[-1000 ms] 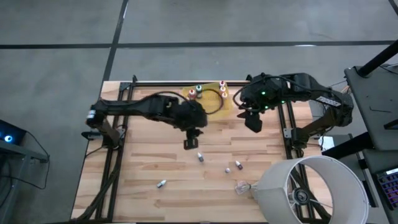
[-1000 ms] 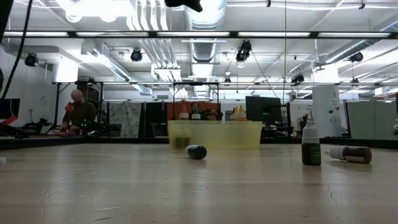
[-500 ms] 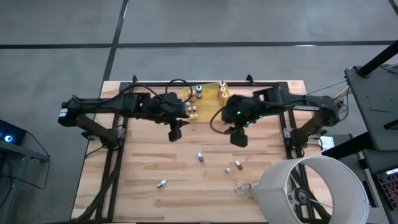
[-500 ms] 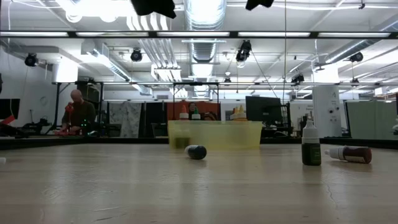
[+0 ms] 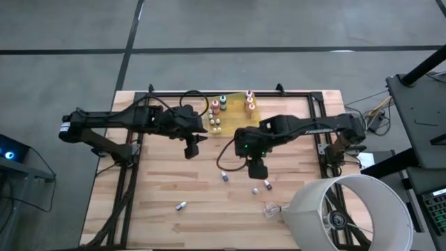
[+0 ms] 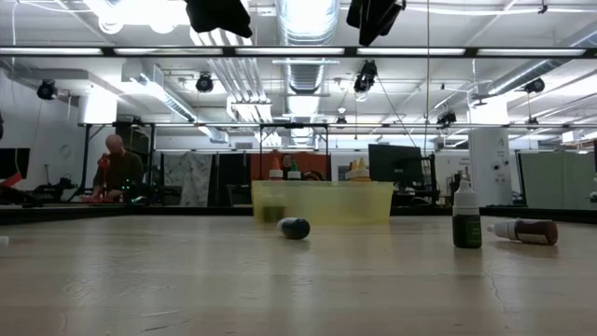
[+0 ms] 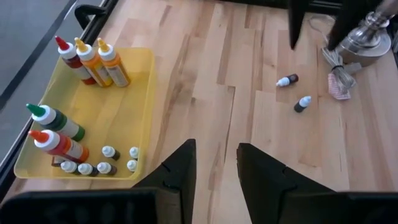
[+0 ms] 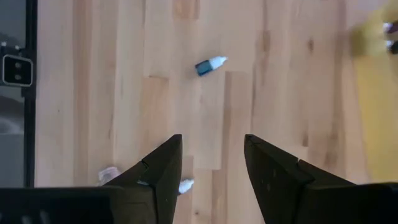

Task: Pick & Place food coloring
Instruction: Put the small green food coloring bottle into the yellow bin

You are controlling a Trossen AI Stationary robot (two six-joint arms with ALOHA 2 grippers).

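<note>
Several tiny food coloring bottles lie loose on the wooden table: one [image 5: 224, 176], a pair [image 5: 261, 187] and one nearer the near edge [image 5: 181, 206]. In the low view one lies on its side [image 6: 294, 228], one stands upright [image 6: 465, 222] and one lies beside it [image 6: 525, 231]. More small bottles [image 7: 106, 151] sit in the yellow tray [image 5: 233, 118]. My right gripper [image 5: 255, 169] hangs open above the table just far of the pair; its wrist view shows a dark bottle with a white cap [image 8: 209, 65] ahead. My left gripper [image 5: 189, 148] hovers open, left of the tray's near corner.
Taller squeeze bottles [image 7: 90, 59] stand in the tray [image 7: 140, 93] at the far edge. A crumpled clear plastic scrap [image 5: 270, 209] and a white lampshade [image 5: 348, 213] sit at the near right. Black frame rails [image 5: 129, 174] run along both sides. A person [image 6: 117, 168] sits far behind.
My right gripper has swung from beside the tray toward the near edge and leftward, coming over the loose bottles and dropping lower. My left gripper has drawn back from the table's middle toward the left and slightly toward the far edge. The bottles have stayed where they were.
</note>
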